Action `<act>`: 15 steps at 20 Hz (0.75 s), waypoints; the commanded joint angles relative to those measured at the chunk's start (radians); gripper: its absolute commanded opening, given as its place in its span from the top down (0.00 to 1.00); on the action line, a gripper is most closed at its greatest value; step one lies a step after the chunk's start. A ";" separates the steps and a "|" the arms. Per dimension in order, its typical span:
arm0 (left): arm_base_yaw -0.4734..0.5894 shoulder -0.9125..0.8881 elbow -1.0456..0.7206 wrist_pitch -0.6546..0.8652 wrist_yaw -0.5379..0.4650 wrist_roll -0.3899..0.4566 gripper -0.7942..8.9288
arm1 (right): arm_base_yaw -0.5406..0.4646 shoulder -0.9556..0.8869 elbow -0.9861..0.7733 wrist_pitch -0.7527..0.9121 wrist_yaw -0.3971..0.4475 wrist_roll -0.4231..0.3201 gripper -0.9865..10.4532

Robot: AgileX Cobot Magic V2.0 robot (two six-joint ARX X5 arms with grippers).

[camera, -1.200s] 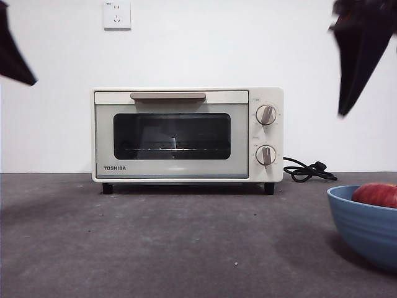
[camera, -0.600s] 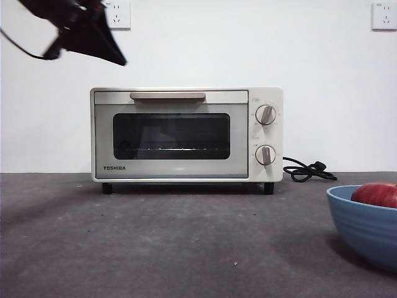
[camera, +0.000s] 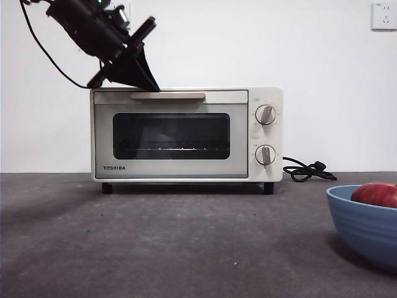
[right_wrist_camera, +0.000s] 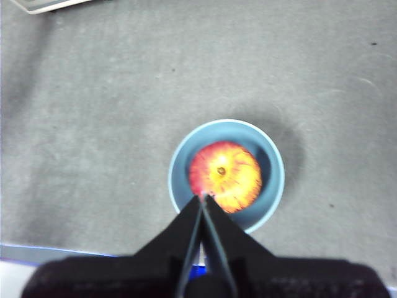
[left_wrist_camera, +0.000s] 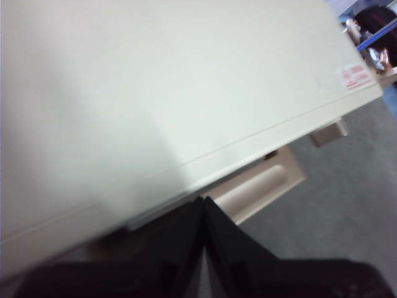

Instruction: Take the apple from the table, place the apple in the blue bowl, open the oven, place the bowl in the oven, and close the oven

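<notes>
The cream oven (camera: 186, 133) stands shut at the back of the table (camera: 173, 242). My left gripper (camera: 149, 84) hangs shut just above the oven's top left edge, close to the beige handle (camera: 167, 95). In the left wrist view its jaws (left_wrist_camera: 203, 200) meet over the oven's top (left_wrist_camera: 161, 87), with the handle (left_wrist_camera: 263, 189) beyond. The red apple (camera: 376, 194) lies in the blue bowl (camera: 366, 230) at the right edge. High above them, my right gripper (right_wrist_camera: 203, 197) is shut and holds nothing; the apple (right_wrist_camera: 224, 176) sits inside the bowl (right_wrist_camera: 273, 186) below it.
A black cord (camera: 307, 170) lies coiled to the right of the oven. Two knobs (camera: 265, 115) sit on its right panel. Wall sockets (camera: 383, 15) are on the white wall behind.
The left arm has moved to the right, from the top left corner to the oven's top edge near the handle. The right arm left the front view a second ago.
</notes>
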State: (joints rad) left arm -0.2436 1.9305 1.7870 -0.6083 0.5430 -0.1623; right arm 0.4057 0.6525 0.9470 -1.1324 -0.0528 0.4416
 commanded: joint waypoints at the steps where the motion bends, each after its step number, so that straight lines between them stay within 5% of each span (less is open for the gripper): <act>1: -0.011 0.028 -0.003 -0.029 -0.020 0.006 0.92 | 0.001 -0.003 -0.002 0.002 0.017 0.012 0.92; 15: -0.084 0.033 -0.013 -0.246 -0.187 0.124 0.92 | 0.001 -0.003 -0.002 0.011 0.063 0.007 0.92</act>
State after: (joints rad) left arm -0.3305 1.9129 1.8122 -0.8307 0.4164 -0.0555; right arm 0.4057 0.6514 0.9470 -1.1286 0.0048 0.4488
